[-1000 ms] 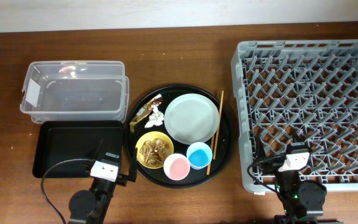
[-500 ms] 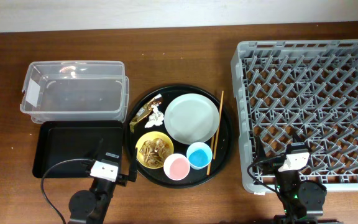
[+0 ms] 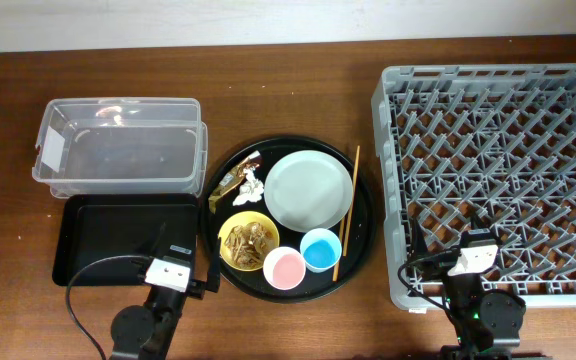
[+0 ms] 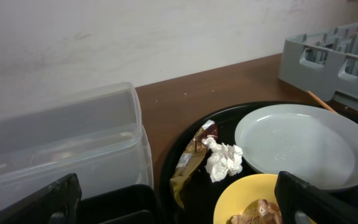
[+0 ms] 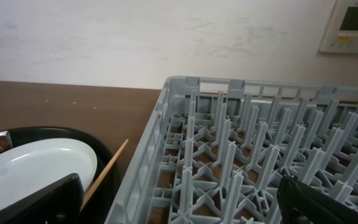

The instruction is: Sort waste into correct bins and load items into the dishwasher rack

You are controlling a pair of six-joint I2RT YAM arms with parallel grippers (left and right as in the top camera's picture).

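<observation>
Left claw: the left claw (image 3: pixel 188 255) is hanging wide open at the near side of the worktop (image 3: pixel 298 110), between the flat tray (image 3: pixel 118 240) and the round tray (image 3: pixel 363 235); it is holding nothing
Right claw: the right claw (image 3: pixel 471 240) is standing fully open over the near left corner of the rack (image 3: pixel 488 75); it is gripping nothing
Waste: the wrapper (image 4: pixel 191 158) and the tissue (image 4: pixel 224 160) are lying together, seemingly touching, on the round tray's left side, just beside the plate (image 3: pixel 309 190); the scraps (image 3: pixel 248 240) are sitting in the bowl (image 3: pixel 240 262)
Dishes: the pink cup (image 3: pixel 284 268) and blue cup (image 3: pixel 320 249) are sitting side by side near the bowl; the chopsticks (image 3: pixel 346 212) are lying along the plate's right side
Bins: the tub (image 3: pixel 118 103) is sitting at far left, with the flat tray just in front of it; neither seems to be holding any waste
Rack: looking bare; nothing is loaded yet
Step in hand: judging by the layout, the sorting is only starting; the left claw is sitting nearest the waste, so a first reach for the wrapper or tissue is looking likely
Doing it well: coming down from above on one piece alone; closing on the wrapper's far end, away from the tissue, so the two are not lifting together; keeping clear of the plate's rim and the bowl
Risk: the thin wrapper may be slipping out of a shallow pinch; a low pass may be nudging the bowl and spilling scraps
</observation>
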